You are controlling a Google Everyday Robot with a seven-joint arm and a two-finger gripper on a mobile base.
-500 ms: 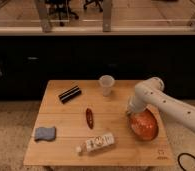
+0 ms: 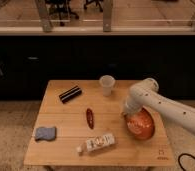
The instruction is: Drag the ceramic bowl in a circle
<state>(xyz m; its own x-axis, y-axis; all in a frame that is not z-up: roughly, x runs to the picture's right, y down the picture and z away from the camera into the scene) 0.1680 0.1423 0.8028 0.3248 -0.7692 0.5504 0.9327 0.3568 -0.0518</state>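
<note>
The ceramic bowl (image 2: 141,125) is orange-red with a speckled inside and sits on the right half of the wooden table (image 2: 66,150). My white arm (image 2: 163,107) comes in from the right and bends down to the bowl's back-left rim. My gripper (image 2: 127,112) is at that rim, at the bowl's upper left edge. Part of the rim is hidden behind the arm.
A translucent whitish cup (image 2: 107,84) stands behind the bowl. A black box (image 2: 70,93) lies at the back left, a red chili (image 2: 90,118) in the middle, a blue-grey sponge (image 2: 45,133) at front left, and a white bottle (image 2: 97,143) at the front.
The bowl and my gripper look slightly shifted to the left. The other things have not moved.
</note>
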